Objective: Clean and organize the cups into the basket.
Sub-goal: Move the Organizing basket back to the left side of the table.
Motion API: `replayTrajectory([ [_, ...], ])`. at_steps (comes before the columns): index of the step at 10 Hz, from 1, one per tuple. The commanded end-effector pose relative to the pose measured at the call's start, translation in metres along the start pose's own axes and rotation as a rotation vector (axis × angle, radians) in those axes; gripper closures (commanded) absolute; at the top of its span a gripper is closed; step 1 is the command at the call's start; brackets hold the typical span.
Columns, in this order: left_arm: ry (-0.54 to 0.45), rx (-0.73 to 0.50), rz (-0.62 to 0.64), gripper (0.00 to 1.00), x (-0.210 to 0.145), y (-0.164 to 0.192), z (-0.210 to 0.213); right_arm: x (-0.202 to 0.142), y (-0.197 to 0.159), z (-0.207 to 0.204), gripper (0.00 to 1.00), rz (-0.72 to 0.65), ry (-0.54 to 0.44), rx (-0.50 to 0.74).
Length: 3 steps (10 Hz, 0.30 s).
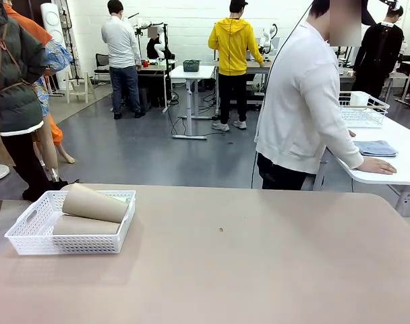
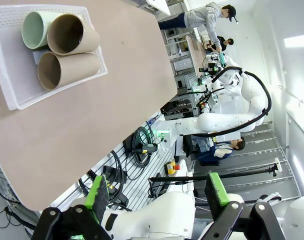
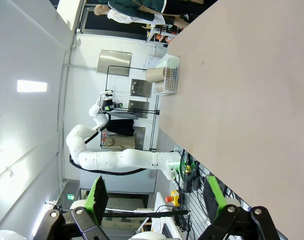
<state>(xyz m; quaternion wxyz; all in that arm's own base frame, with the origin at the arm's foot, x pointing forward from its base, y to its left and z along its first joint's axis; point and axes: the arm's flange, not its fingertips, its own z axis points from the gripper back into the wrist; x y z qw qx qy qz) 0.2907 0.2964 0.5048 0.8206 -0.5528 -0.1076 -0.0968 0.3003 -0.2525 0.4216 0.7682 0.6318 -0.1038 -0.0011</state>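
No brand, label or readable writing is showing on the cups, the basket or the table.

A white perforated plastic basket is sitting at the far left of the beige table. Two tan-brown cups are lying on their sides inside it: the upper tan cup is resting tilted across the lower tan cup, its far end leaning on the basket's rim. In the left wrist view the same basket is showing three open cup mouths: a pale mint green cup is lying just beside the upper tan cup, touching it, with the lower tan cup next to both.

The left gripper is hovering off the table's edge, well apart from the basket, its green-padded fingers standing wide apart with nothing between them. The right gripper is likewise hanging beyond the table's edge, fingers spread wide and holding nothing; far off in its view the basket with a tan cup is sitting at the table's end.

A person in a white sweatshirt is standing at the far side, turned away, one hand lying flat on a neighbouring white table near a folded blue cloth.
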Motion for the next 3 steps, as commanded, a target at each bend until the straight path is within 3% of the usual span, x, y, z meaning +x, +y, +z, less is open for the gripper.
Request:
replayTrajectory([
  [1,0.010,-0.001,0.000,0.00,0.0017,-0.0020,0.0028,-0.0021,0.0012,-0.0020,0.00,0.002,0.004,-0.001],
  [3,0.010,-0.001,0.000,0.00,0.0017,-0.0020,0.0028,-0.0021,0.0012,-0.0020,0.00,0.002,0.004,-0.001],
])
